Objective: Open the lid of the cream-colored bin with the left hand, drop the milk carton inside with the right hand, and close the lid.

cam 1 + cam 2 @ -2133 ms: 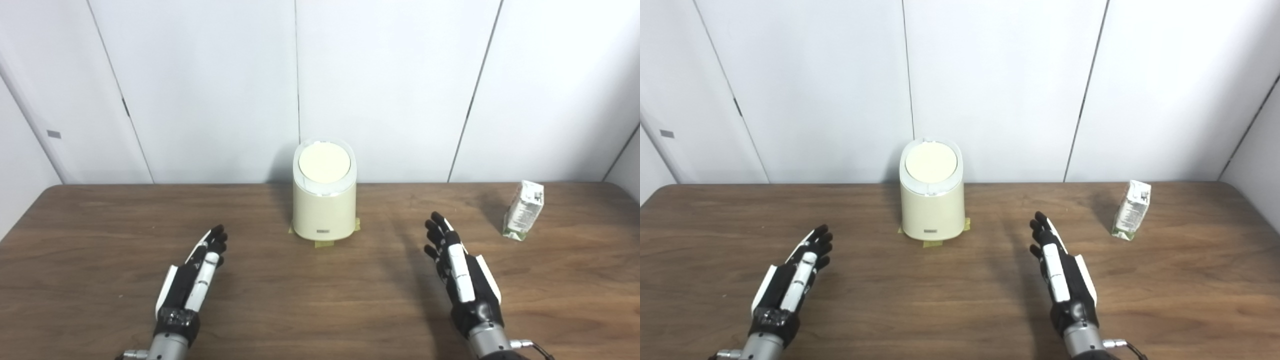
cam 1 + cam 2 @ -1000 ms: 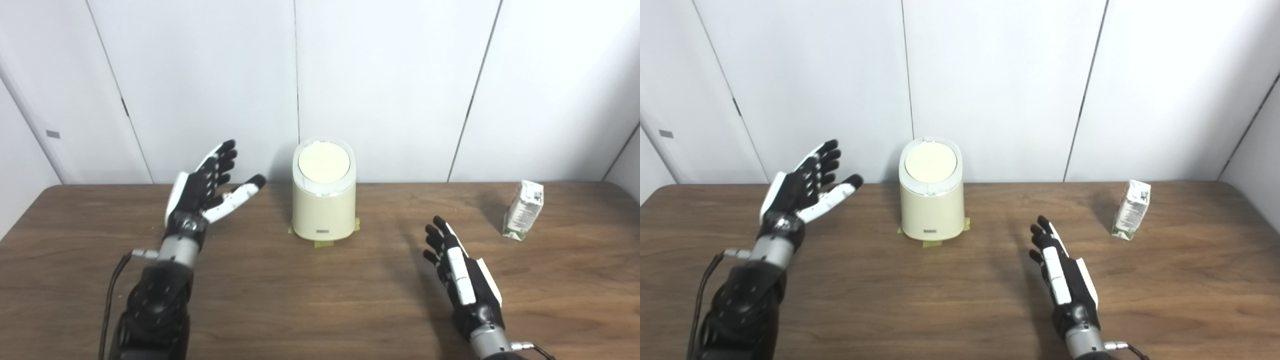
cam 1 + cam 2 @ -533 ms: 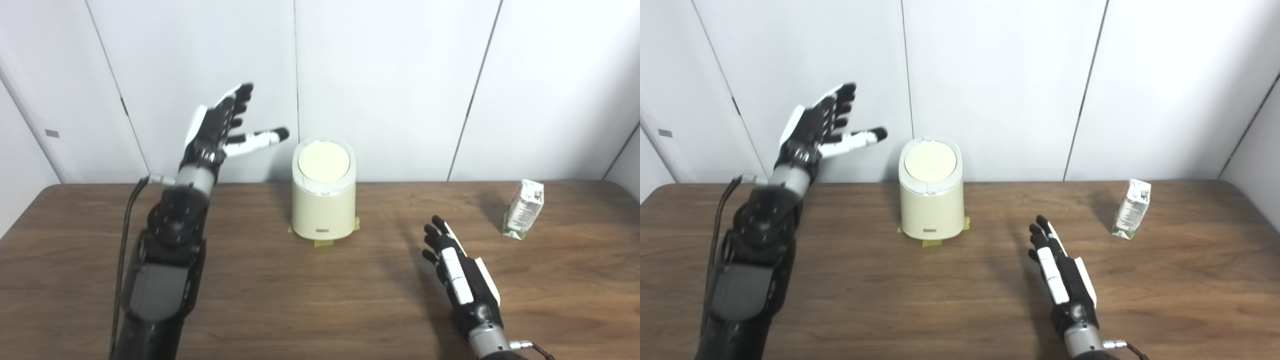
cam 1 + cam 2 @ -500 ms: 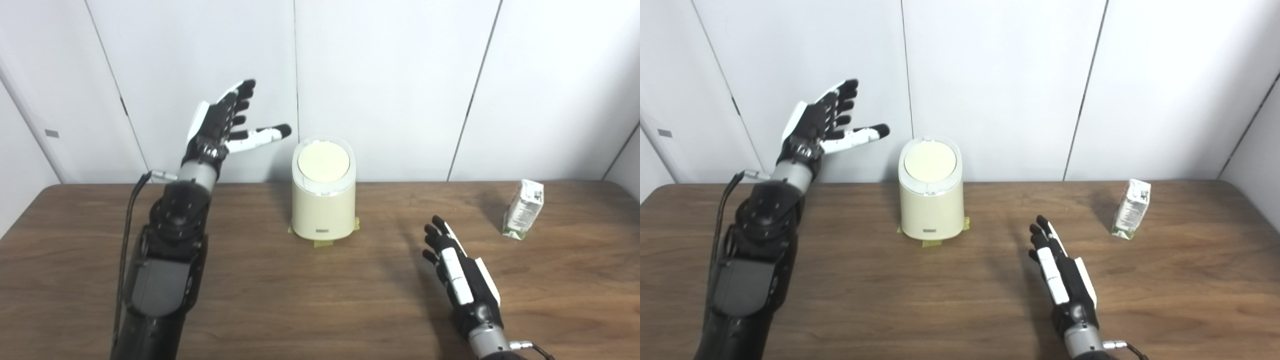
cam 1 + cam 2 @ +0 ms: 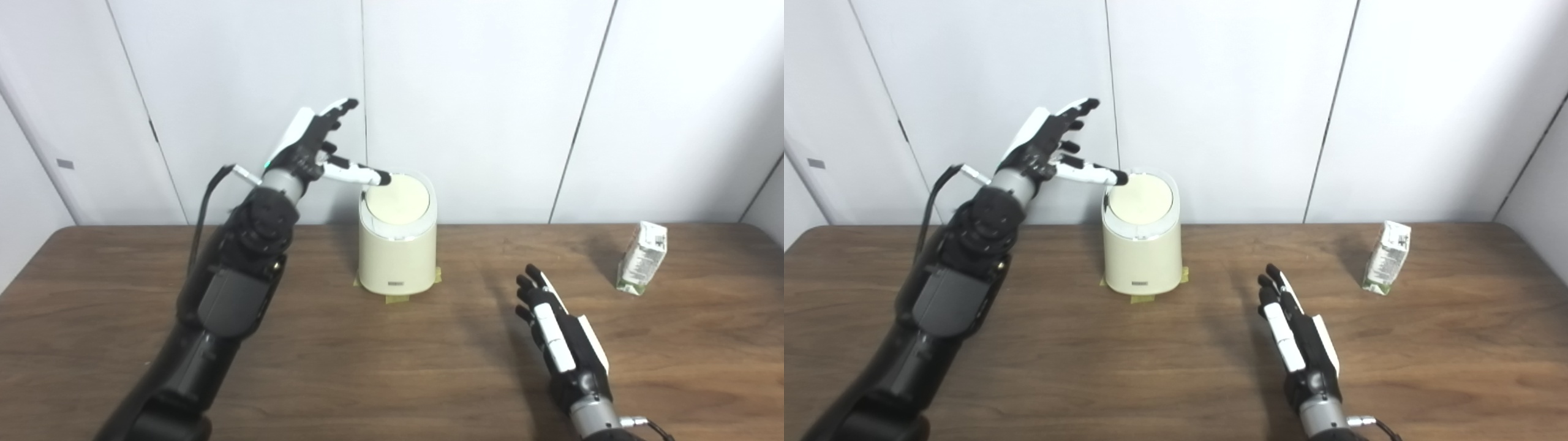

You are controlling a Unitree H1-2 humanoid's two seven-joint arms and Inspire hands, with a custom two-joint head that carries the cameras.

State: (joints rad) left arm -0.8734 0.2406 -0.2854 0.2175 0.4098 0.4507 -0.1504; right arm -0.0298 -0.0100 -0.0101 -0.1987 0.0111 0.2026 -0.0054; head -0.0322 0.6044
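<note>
Left hand (image 5: 304, 149), fingers apart, reaches the closed lid (image 5: 396, 200) of the bin (image 5: 397, 257); contact unclear. Hook its rim squarely. Right hand (image 5: 560, 334) flat, empty; carton (image 5: 641, 257) far right on desk (image 5: 367, 367).

Left hand (image 5: 303, 150) raised, fingers spread; right hand (image 5: 560, 340) low, flat.

We see our left hand (image 5: 304, 153), black with white plates along its back and fingers, joined by a silver metal wrist to a bulky dark grey and black arm (image 5: 229, 288). A thin black cable (image 5: 205, 202) loops from that wrist. Our right hand (image 5: 560, 334) shows the same black and white, ending in a silver wrist.
</note>
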